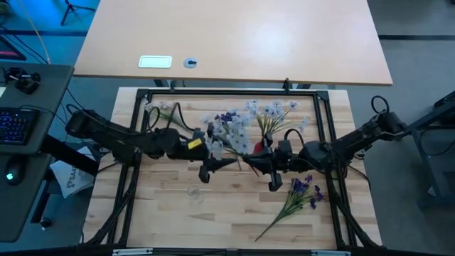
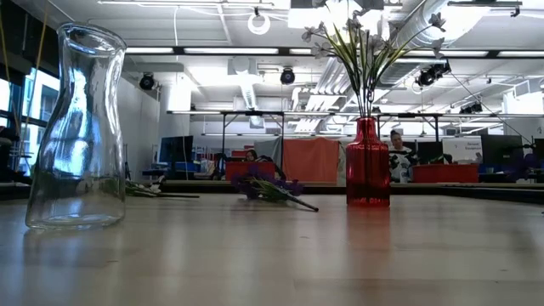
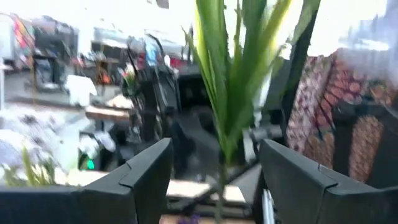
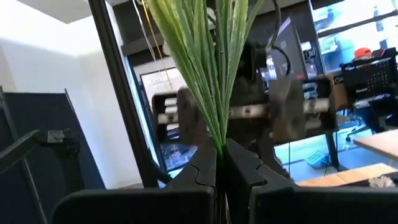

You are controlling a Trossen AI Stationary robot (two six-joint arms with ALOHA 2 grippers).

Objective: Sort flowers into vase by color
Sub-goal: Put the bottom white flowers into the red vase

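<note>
From above, your right gripper [image 1: 254,165] and left gripper [image 1: 222,163] meet mid-surface beside the red vase [image 1: 260,148]; a purple sprig [image 1: 298,195] lies toward the near right corner. At table height, pale flowers [image 2: 367,38] stand in that vase. Left wrist: fingers apart around a stem [image 3: 225,124]. Right wrist: fingers pinched on a stem [image 4: 214,93]. Light, floppy; hold low on the stem.

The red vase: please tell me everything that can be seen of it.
The red vase looks like clear red glass, with a narrow neck and a wider body. It stands upright on the wooden table, right of the clear glass carafe. White flowers on green stems rise from its mouth. From above, it shows only as a red spot under the arms, near the right hand.
</note>
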